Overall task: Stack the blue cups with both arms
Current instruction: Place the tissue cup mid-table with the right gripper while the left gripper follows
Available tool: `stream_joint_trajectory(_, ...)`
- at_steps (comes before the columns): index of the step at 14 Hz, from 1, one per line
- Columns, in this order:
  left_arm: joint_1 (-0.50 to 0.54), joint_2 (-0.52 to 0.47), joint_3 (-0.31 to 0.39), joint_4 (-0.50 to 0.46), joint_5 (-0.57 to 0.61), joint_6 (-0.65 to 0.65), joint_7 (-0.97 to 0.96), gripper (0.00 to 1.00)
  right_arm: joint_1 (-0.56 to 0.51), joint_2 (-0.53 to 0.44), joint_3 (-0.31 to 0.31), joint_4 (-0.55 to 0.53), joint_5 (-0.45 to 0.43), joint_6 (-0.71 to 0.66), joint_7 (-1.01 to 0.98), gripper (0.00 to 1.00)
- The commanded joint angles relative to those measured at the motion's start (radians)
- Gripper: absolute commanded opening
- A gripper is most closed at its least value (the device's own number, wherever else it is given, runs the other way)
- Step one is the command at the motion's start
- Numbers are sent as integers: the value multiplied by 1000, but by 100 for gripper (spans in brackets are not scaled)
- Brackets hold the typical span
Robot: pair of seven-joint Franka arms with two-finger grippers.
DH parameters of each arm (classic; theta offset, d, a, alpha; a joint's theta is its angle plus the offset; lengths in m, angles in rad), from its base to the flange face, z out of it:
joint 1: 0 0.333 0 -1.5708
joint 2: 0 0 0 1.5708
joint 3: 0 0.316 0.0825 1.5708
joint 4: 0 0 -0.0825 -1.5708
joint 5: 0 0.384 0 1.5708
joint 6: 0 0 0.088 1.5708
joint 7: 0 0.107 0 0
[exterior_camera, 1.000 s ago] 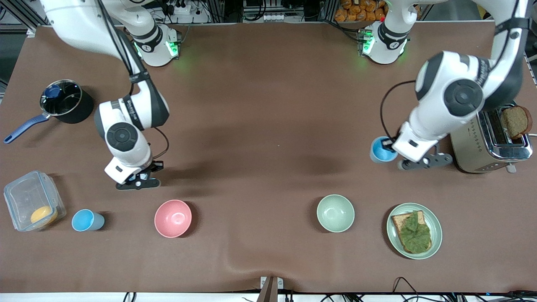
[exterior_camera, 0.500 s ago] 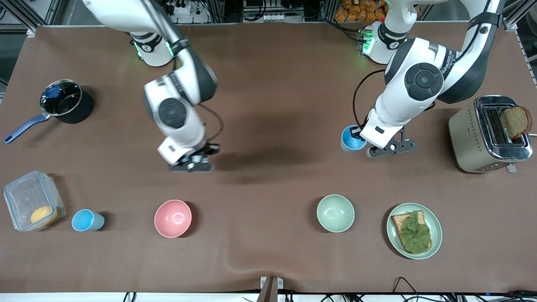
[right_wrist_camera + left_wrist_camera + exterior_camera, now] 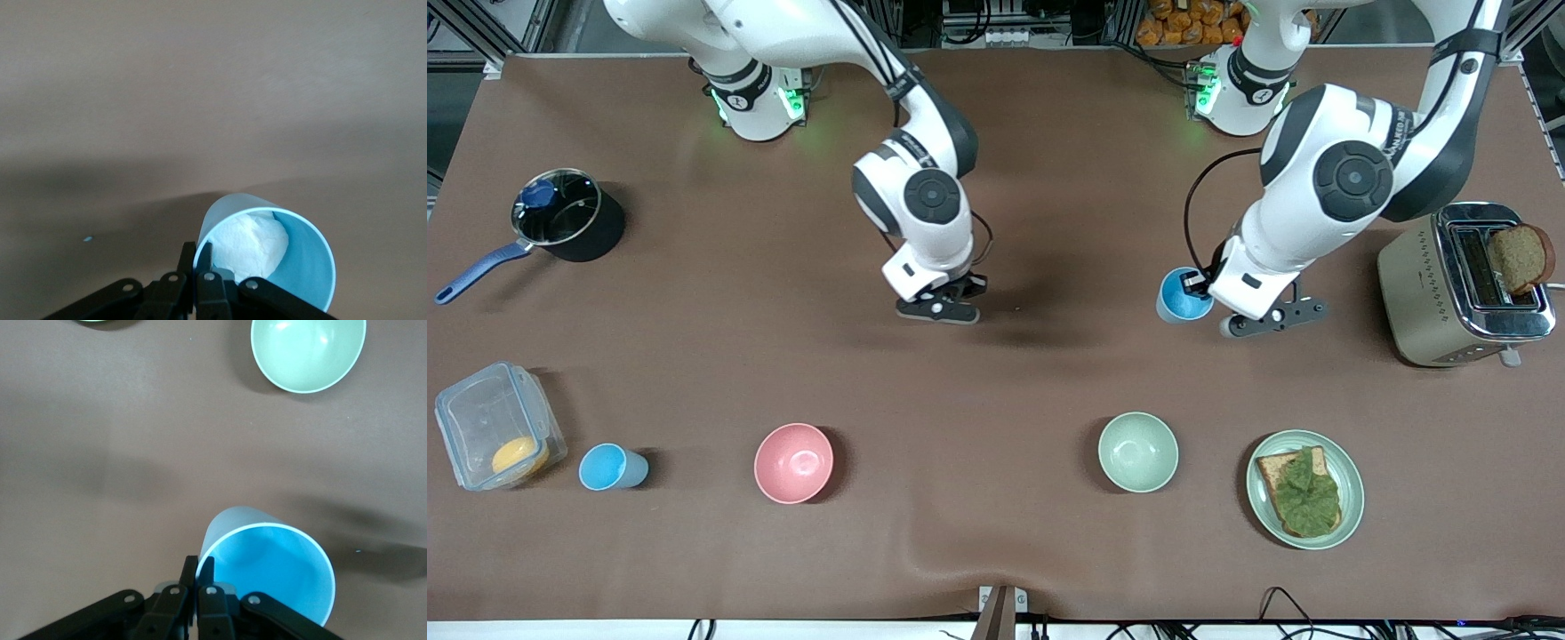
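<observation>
A: status? big stuff first.
B: brown table (image 3: 1014,391). Left arm (image 3: 1347,178) reaches in from its base at 1 o'clock, right arm (image 3: 929,191) from its base at 11. Neither is parked.
A: props?
B: toaster (image 3: 1432,293) at 3 o'clock w/ a bread slice (image 3: 1519,256) sticking out. Black pot (image 3: 569,218) w/ blue handle at 10. Clear container (image 3: 489,418) at 8, orange item (image 3: 519,455) in it. Green plate (image 3: 1352,480) at 4, toast w/ greens (image 3: 1303,493) on it. Pink bowl (image 3: 793,462) at 7, green bowl (image 3: 1137,452) at 5, well apart.
A: cups?
B: 3 blue ones. Third cup (image 3: 612,468) stands upright on the table between container and pink bowl, touching neither. Left-held cup (image 3: 1183,300) is up at the left gripper (image 3: 1199,286), over bare cloth; green bowl sits at 6 o'clock from it. Right-held cup (image 3: 267,260) is at the right gripper (image 3: 941,307), over bare cloth near table centre; the arm hides it in the front view.
A: fingers?
B: both clenched. Left gripper pinches its cup's wall at the rim, one finger in, one out; cup inside plain blue. Right gripper has the same rim pinch; whitish stuff inside that cup, can't tell what. The two held cups are well apart.
</observation>
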Motion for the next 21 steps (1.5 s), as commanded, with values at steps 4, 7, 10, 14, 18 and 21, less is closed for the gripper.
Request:
stream_joint_trajectory(4,14,-35,-7,-38,-27,8,27,0,94,101,-11,126,18,9,116,0)
stream_joint_trajectory(7,5,-35,-9,-38,-29,8,25,0,116,119,-11,140,19,41,138,0)
stream_joint_trajectory(10,6,-35,-15,-37,-35,8,25,0,122,114,-11,146,15,49,141,100)
stream_joint_trajectory(14,5,-35,-18,-34,-37,8,16,0,94,39,-19,175,7,-37,119,100)
stream_joint_trajectory(18,-32,-4,-72,-26,-69,63,-75,0,-1,-58,-19,249,16,-288,-37,100)
stream_joint_trajectory(21,-151,83,-70,33,-52,112,-226,0,-103,-122,-19,286,18,-413,-158,100)
